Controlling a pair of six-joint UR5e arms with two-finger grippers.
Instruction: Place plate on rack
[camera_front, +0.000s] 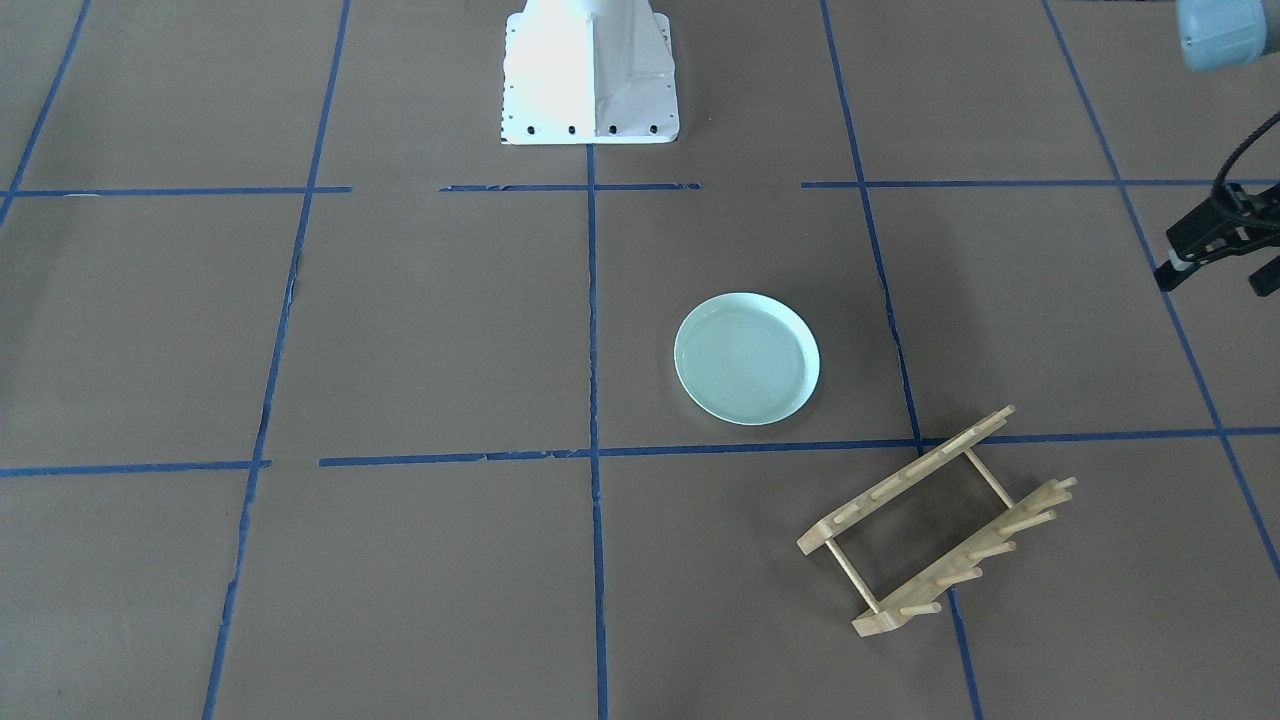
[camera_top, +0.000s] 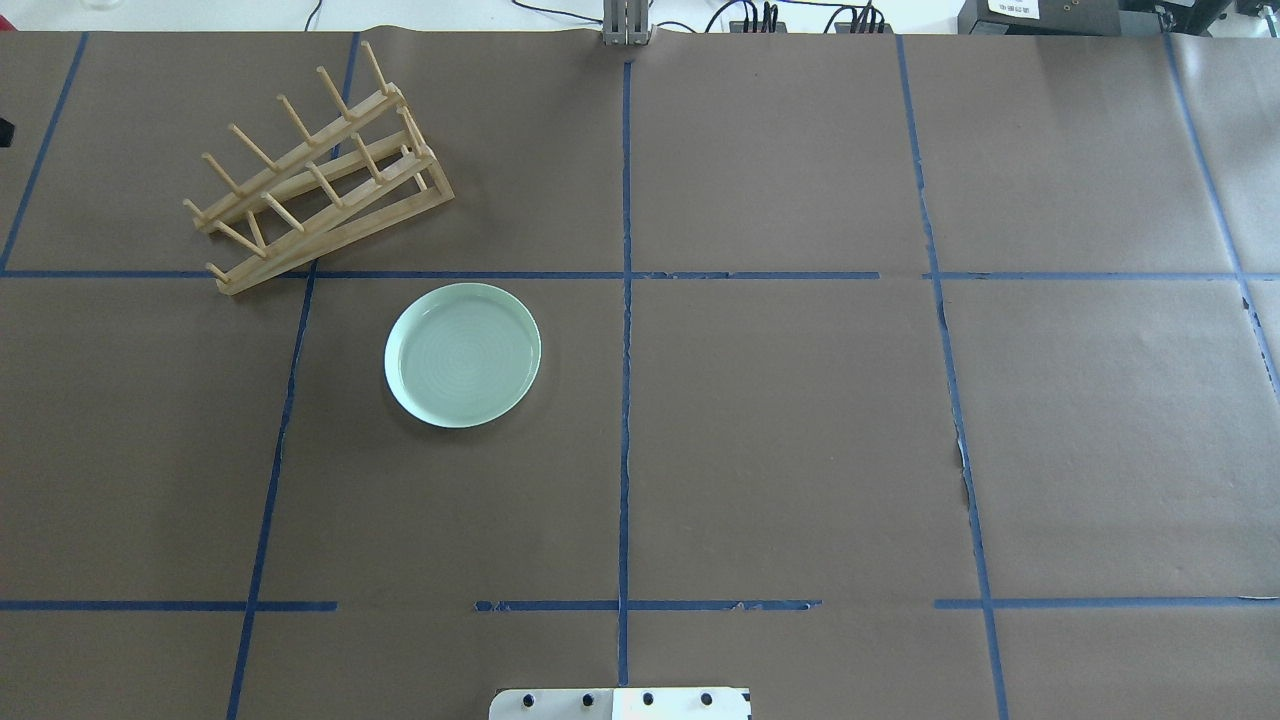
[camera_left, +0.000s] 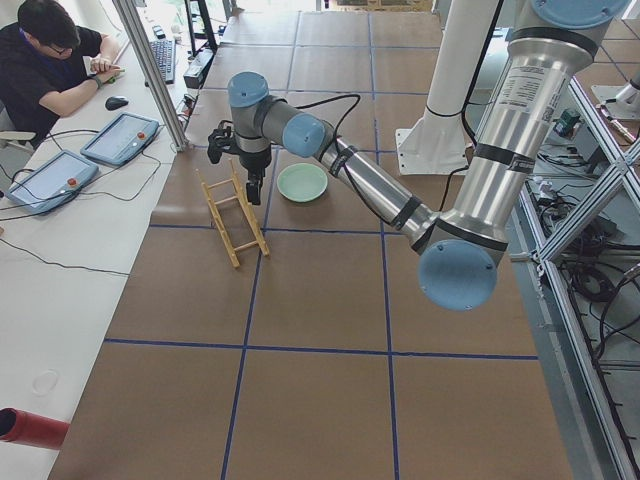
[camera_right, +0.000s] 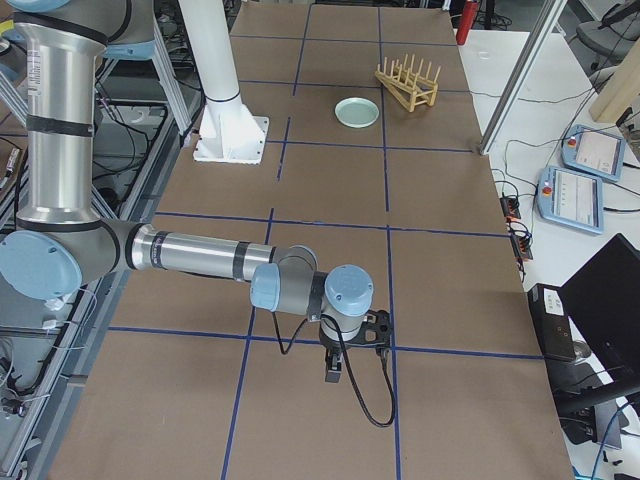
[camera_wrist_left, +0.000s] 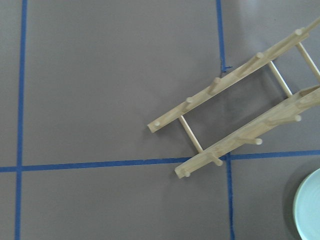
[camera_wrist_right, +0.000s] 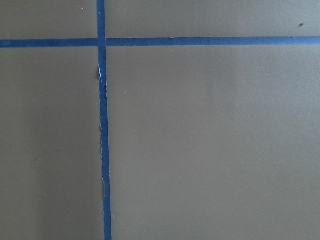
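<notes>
Mint-green plate (camera_top: 463, 355) lies flat on the brown paper surface (camera_top: 800, 450), rim up and concentric rings showing. It sits on the robot's left half, just left of the centre line of blue tape (camera_top: 625, 400). Nothing touches it.

Wooden rack (camera_top: 335, 238) stands on its two rails with the pegs up, set at an angle to the tape grid. It is near the plate but apart from it — farther from the robot and further to its left. One end of the rack crosses a tape line.

Left claw (camera_left: 254, 190) hangs high in the air beyond the rack, on the side away from the plate, touching neither. The front-facing view cuts it off at the frame edge, but its fingers are wide open. The left wrist view looks straight down on one end of the rack, with a sliver of the plate's rim in the bottom right corner.

Right claw (camera_right: 334, 372) is low over bare surface, well apart from the plate and rack at the table's other end. It shows only in the exterior right view, spread wide open. The right wrist view shows only paper and a tape crossing.

White robot base (camera_front: 590, 70) stands at the surface's edge on the centre line.
</notes>
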